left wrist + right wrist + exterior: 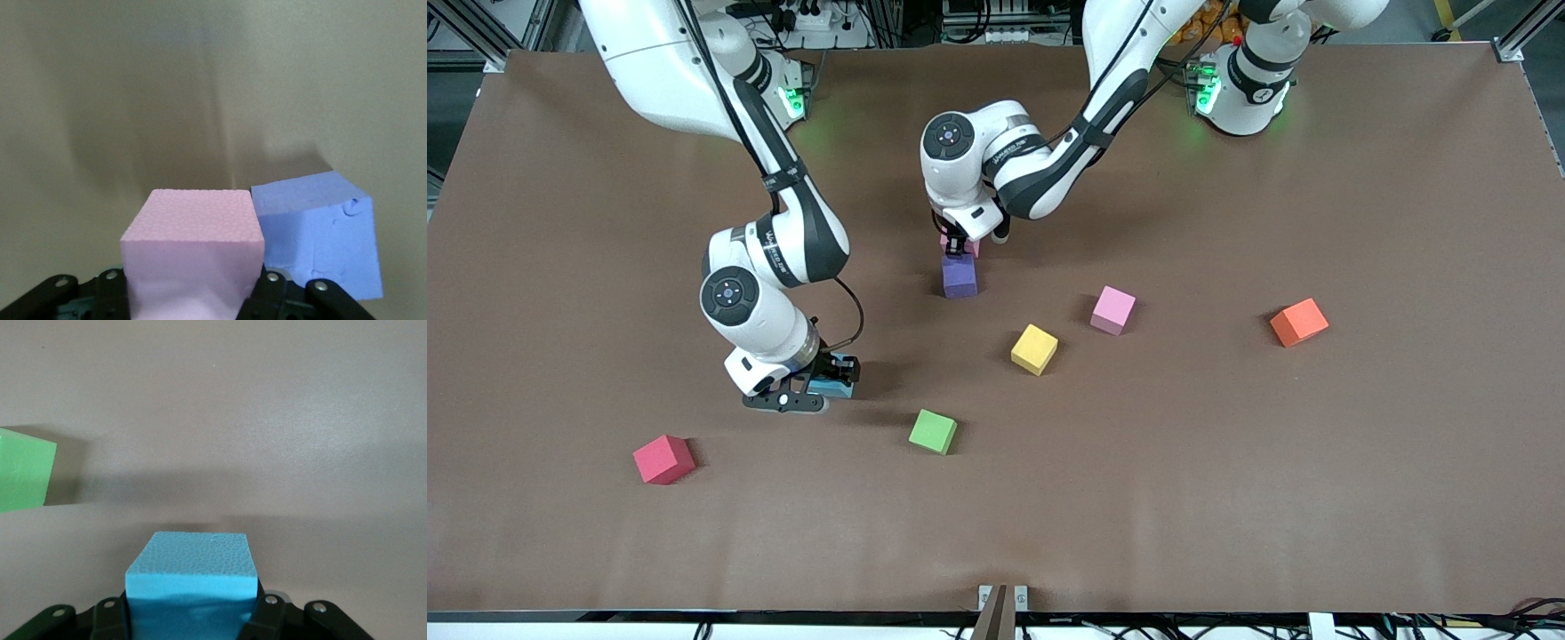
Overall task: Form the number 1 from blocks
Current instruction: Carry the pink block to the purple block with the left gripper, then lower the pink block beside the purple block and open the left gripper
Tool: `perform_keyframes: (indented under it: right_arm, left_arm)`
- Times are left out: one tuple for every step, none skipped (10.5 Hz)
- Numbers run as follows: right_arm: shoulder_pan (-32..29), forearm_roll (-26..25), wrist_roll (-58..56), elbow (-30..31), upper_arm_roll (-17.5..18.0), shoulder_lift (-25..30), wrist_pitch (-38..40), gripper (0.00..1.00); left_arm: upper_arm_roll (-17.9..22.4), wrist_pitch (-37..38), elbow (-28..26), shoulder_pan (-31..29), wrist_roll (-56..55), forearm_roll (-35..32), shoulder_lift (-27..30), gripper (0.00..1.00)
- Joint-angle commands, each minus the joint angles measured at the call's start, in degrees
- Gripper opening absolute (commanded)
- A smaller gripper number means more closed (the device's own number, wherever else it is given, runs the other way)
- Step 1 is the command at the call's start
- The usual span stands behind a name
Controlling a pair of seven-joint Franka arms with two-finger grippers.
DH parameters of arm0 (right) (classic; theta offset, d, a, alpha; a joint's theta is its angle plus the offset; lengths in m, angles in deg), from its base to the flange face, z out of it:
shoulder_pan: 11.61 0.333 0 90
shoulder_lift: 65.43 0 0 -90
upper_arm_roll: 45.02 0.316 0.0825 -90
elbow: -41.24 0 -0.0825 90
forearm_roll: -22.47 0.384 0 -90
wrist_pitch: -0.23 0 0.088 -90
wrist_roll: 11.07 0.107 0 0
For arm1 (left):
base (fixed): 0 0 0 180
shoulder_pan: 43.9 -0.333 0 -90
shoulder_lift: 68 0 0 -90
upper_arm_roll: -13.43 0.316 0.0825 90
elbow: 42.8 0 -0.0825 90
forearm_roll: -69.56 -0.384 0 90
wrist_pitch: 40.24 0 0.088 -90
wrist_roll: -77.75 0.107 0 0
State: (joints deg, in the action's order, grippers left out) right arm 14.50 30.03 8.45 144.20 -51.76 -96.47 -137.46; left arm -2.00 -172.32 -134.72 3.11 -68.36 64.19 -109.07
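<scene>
Left gripper (957, 242) clamped on pink block (193, 257), just beside purple block (959, 276). Right gripper (829, 380) clamped on light blue block (191, 583), near green block (933, 431).

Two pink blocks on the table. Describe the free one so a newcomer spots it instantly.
Start at the purple block mid-table, under the left gripper. Toward the left arm's end sits the free pink block, beside the yellow block. Unlike the other pink block, no gripper holds it.
</scene>
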Motion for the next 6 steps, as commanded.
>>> perform_keyframes:
  right_arm:
    - [1.31, 2.70, -0.27, 1.02, -0.99, 1.25, -0.29, 0.46]
    - [1.49, 3.07, -0.53, 1.02, -1.60, 1.25, -0.38, 0.46]
    - [1.84, 3.16, -0.80, 1.02, -2.30, 1.25, -0.38, 0.46]
    - [2.01, 3.16, -0.71, 1.02, -2.31, 1.25, -0.38, 0.46]
    - [2.10, 3.25, -0.62, 0.93, -2.31, 1.25, -0.38, 0.46]
    - [2.19, 3.68, -0.71, 0.93, -2.31, 1.25, -0.38, 0.46]
  left_arm:
    - [0.32, 0.68, 1.92, 0.63, 0.30, -1.66, -1.03, 0.00]
    - [0.32, 0.68, 1.92, 0.63, 0.30, -1.66, -1.03, 0.00]
    - [0.32, 0.59, 1.92, 0.63, 0.30, -1.66, -1.12, 0.00]
    - [0.32, 0.59, 1.92, 0.63, 0.30, -1.66, -1.30, 0.00]
    - [0.32, 0.42, 1.92, 0.63, 0.39, -1.75, -1.30, 0.42]
    - [0.32, 0.33, 1.92, 0.63, 1.96, -1.75, -1.30, 0.99]
